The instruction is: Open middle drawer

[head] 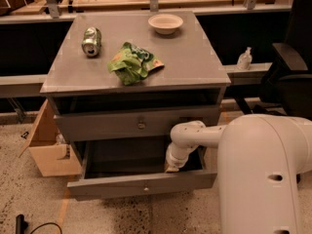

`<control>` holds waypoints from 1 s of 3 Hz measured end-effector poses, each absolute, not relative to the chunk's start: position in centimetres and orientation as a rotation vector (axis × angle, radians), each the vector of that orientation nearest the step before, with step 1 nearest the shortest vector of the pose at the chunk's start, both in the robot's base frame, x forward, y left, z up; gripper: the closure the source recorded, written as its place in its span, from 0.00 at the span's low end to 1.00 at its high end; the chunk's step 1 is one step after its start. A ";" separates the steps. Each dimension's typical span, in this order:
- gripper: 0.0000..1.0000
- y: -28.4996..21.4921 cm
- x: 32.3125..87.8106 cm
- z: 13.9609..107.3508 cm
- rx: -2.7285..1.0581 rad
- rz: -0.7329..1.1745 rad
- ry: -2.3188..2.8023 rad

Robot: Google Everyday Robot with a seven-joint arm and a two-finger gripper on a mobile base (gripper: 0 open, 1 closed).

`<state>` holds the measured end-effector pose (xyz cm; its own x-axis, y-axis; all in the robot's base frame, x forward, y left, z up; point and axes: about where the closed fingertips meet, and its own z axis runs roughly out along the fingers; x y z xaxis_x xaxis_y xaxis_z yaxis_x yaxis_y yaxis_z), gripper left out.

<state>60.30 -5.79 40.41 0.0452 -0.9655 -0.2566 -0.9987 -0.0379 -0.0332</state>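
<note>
Camera view showed the grey cabinet [63, 77] with its middle drawer [112, 185] standing well out beneath the upper drawer [97, 126], dark inside exposed, so the opening step looked all but done. The end effector [171, 167] sat inside the drawer's right end, just behind the front panel and apparently against it. It was closed, but whether it was gripping anything could not be told. Next it would need to keep pulling the drawer further out.

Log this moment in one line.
wide shallow grey middle drawer: pulled out | gripper: inside drawer, behind its front | task: looks all but done
</note>
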 end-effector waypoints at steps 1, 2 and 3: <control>1.00 -4.3 56.8 40.4 -2.132 0.414 2.015; 1.00 -4.3 56.9 40.4 -2.132 0.414 2.015; 1.00 -2.2 53.1 40.6 -2.140 0.606 2.020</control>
